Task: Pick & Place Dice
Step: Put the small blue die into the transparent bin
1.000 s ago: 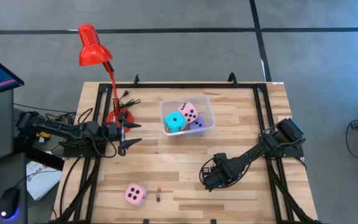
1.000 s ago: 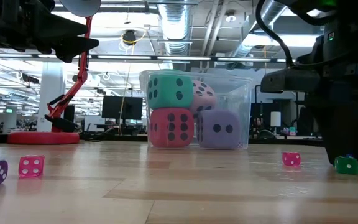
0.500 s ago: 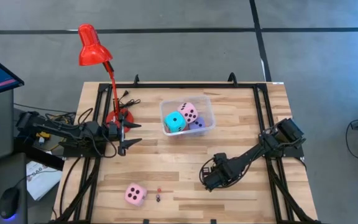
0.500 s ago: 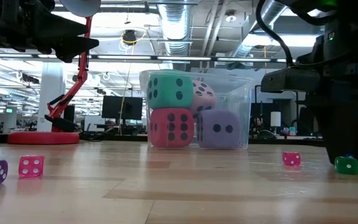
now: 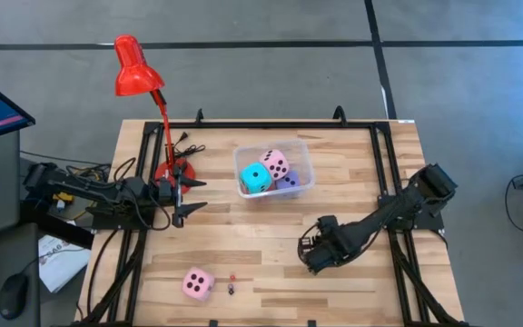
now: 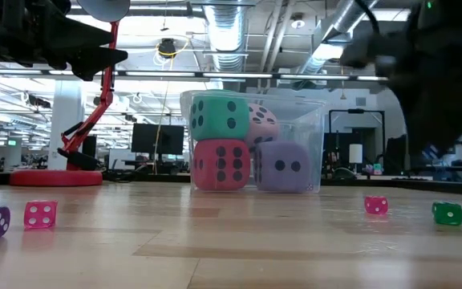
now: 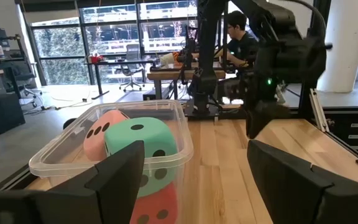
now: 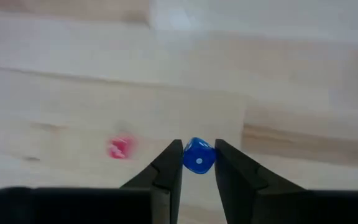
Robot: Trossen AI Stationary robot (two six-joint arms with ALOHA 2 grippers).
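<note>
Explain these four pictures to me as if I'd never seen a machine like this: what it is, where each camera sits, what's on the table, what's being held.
This is a robot with two dark jointed arms at a wooden table. One picture looks straight down, one looks level across the tabletop, and two come from cameras on the arms' wrists.

A clear plastic tub holds big soft cubes: cyan, pink, lavender, and, in the level view, red. Another big pink cube lies loose. Small hard dice sit about too, such as a green one. A red desk lamp stands at the left.

The right tool is pinching a small blue die. The left tool is open and empty, facing the tub.
</note>
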